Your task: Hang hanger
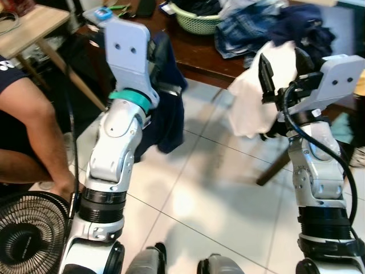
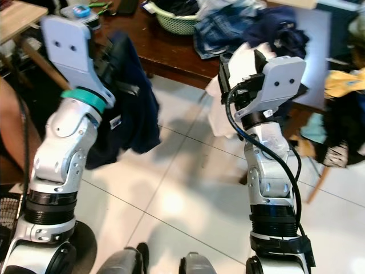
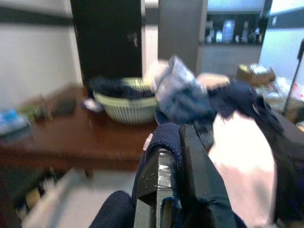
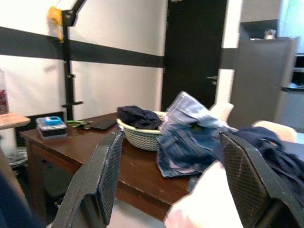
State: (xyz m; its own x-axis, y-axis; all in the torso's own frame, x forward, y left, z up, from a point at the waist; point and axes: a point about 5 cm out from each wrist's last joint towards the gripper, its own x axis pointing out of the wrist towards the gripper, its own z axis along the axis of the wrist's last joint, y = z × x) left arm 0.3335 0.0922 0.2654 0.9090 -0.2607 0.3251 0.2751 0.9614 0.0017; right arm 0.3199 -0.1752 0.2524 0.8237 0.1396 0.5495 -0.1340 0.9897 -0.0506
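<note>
Green basket (image 4: 142,134) on table (image 4: 137,171) holds dark clothes | left end effector (image 3: 173,156) clamped on navy garment (image 1: 168,120) (raised) | right end effector (image 4: 166,175) spread wide, empty.

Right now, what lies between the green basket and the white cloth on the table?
In the right wrist view, a heap of blue jeans lies between the green basket and the white cloth.
</note>
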